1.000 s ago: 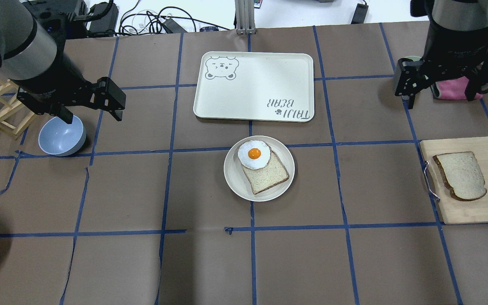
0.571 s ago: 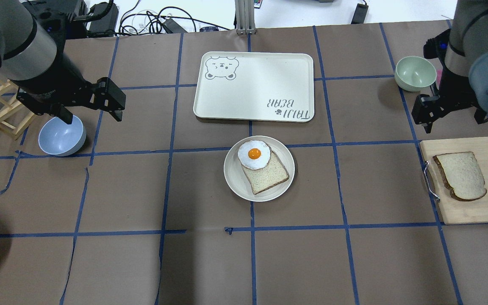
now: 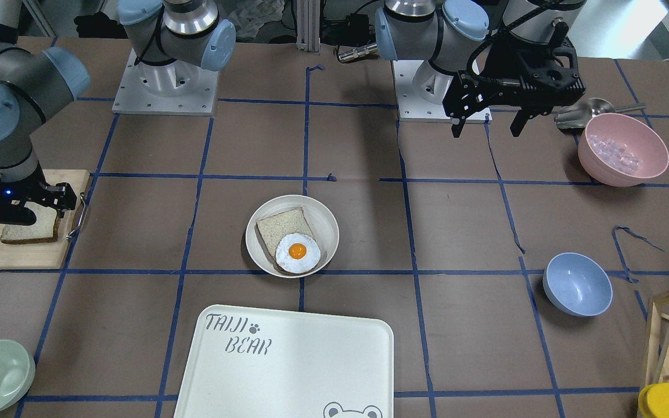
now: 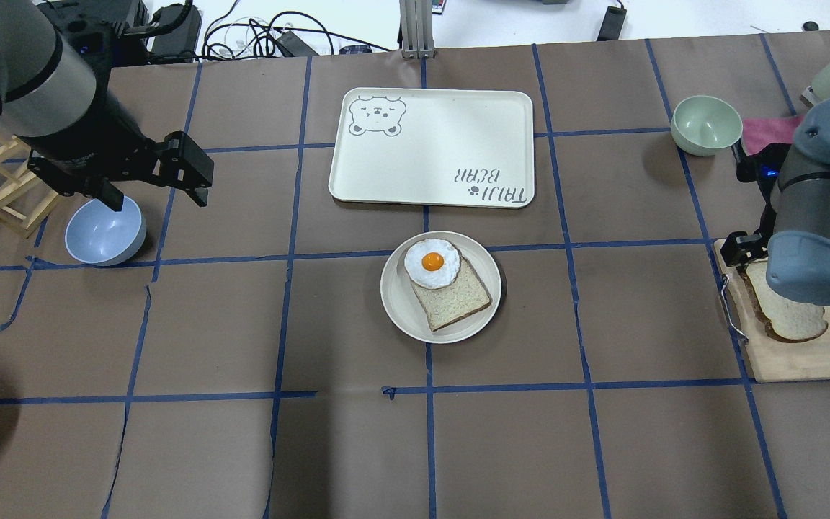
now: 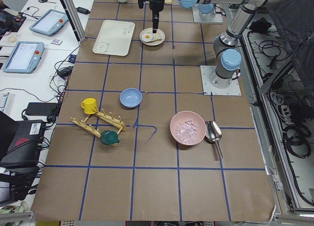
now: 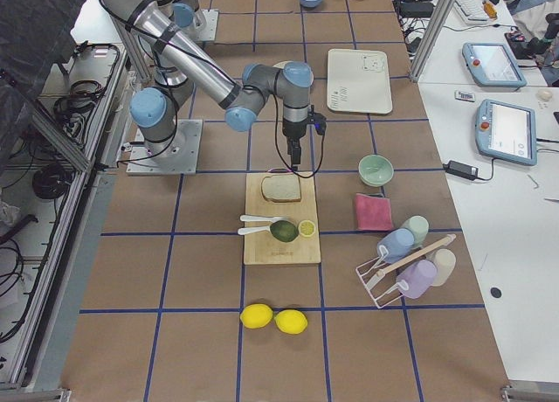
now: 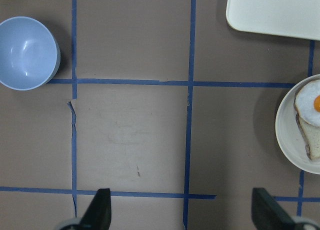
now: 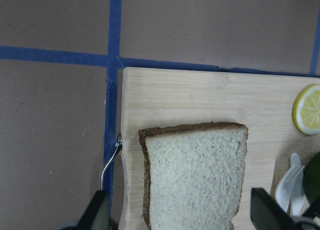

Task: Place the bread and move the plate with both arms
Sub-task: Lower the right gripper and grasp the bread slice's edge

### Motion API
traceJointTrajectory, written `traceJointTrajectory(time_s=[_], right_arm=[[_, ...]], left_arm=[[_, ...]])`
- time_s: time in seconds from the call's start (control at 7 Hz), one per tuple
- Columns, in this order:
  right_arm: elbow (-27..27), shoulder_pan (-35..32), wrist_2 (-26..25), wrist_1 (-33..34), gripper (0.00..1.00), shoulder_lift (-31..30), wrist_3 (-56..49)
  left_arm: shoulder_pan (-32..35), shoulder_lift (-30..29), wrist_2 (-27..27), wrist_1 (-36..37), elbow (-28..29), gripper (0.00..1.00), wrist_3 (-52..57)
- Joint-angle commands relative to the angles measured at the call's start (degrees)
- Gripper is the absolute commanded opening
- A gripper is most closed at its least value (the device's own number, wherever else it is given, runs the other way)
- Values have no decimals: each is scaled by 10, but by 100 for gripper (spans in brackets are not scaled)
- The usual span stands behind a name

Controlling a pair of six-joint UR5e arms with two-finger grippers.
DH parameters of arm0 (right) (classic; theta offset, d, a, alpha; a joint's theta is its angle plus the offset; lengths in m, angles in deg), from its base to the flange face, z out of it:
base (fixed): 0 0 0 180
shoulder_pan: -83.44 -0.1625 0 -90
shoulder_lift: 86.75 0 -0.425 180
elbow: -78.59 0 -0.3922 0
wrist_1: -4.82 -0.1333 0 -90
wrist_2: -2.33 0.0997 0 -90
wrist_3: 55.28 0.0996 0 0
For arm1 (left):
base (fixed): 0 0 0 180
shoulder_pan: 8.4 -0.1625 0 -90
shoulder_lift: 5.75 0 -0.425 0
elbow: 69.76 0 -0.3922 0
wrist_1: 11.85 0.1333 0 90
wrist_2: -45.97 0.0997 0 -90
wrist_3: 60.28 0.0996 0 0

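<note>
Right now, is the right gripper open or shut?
Open. The right wrist view shows the right gripper with fingertips spread wide at the frame's bottom corners, above the bread on the wooden board, gripping nothing.

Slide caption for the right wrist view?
Open right gripper hovers over a pale, dark-crusted bread slice on a wooden cutting board.

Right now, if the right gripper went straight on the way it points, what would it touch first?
The bread on the wooden board. The right gripper points down, open, its fingers straddling the slice in the wrist view. Nothing shows in between, though its height above is unclear.
</note>
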Motion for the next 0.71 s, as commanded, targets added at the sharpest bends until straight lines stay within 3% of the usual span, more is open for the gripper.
traceJointTrajectory(time_s=[0.0,0.57], right_arm=[[-5,7,3,11,77,23,-8],[-22,15,2,7,61,34,-10]], left_arm=[[0,1,1,0,1,100,0],[0,2,1,-1,0,100,0]])
